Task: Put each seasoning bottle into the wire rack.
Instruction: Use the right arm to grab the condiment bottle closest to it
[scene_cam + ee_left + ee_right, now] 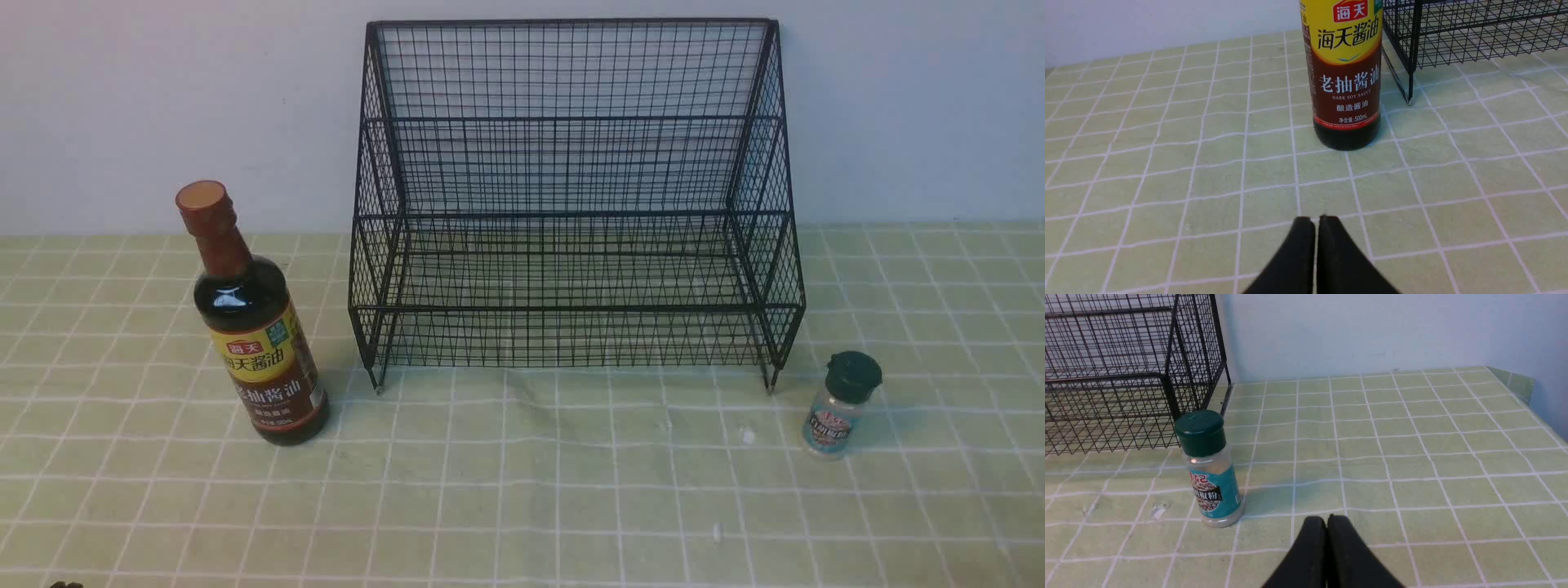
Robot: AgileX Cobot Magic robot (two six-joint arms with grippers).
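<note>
Two bottles must go into the wire rack (571,214), and neither of them is inside yet, so the task looks to be at its very beginning. The tall soy-sauce bottle (253,327) stands upright on the green checked tablecloth (522,506), near the left front leg of the wire rack but apart from it. The small shaker (841,408) with the dark green cap stands upright too, near the right front leg, also not touching it. Both tiers of the wire rack hold nothing. The left gripper (1314,220) is low over the tablecloth, facing the soy-sauce bottle and well apart from it, with its jaws pressed together on nothing. The right gripper (1326,520) is near the shaker, a little to one side of it, and its jaws are also pressed together and carry nothing. What is left, in my judgement, is everything: each gripper has to spread its jaws, take its bottle and set it on a tier. Counted: two bottles, one wire rack with two tiers, two grippers.
</note>
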